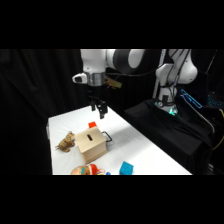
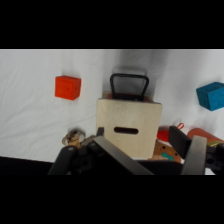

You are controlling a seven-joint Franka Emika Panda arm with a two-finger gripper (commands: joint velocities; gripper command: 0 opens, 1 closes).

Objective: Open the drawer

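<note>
A pale wooden cube box (image 1: 91,145) (image 2: 129,117) with a dark slot on top stands near the table's middle. Its drawer shows only as a thin dark wire handle (image 1: 106,136) (image 2: 129,86) sticking out from the box's right side; the tray looks pushed in. My gripper (image 1: 100,109) hangs above the table, over the box and higher than it, touching nothing. In the wrist view its fingers (image 2: 178,141) rise from the bottom edge on either side of the box top, spread apart and open, with nothing between them.
A small red block (image 1: 92,125) (image 2: 67,87) lies behind the box. A blue block (image 1: 126,168) (image 2: 211,96) sits near the front edge. A brown lumpy object (image 1: 66,143) lies left of the box, and a colourful toy (image 1: 87,170) lies in front.
</note>
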